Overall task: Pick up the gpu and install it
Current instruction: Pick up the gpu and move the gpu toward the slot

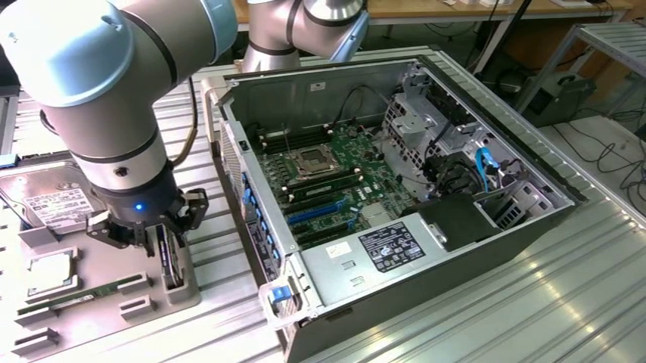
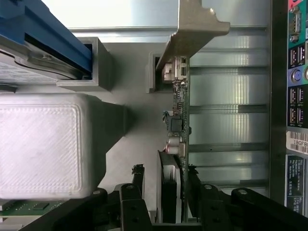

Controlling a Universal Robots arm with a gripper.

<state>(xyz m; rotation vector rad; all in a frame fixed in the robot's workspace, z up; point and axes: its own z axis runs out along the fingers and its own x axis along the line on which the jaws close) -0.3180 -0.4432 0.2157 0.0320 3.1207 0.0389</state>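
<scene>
Gpu point(image 1: 166, 255) stands on edge in a slot of the grey holder point(image 1: 184, 293), on the exterior view's left. Grasp step; nothing lifted or installed. Left to right: hard drive point(image 1: 51, 198), memory stick point(image 1: 86, 293), then the end effector point(image 1: 151, 233) straddling the card, fingers point(image 2: 138, 175) spread, gap on one side. Judgement: lifting needs a firm pinch and straight pull, since slot walls hug the card. Open case point(image 1: 333, 91) sits rightward, its near wall between.
</scene>
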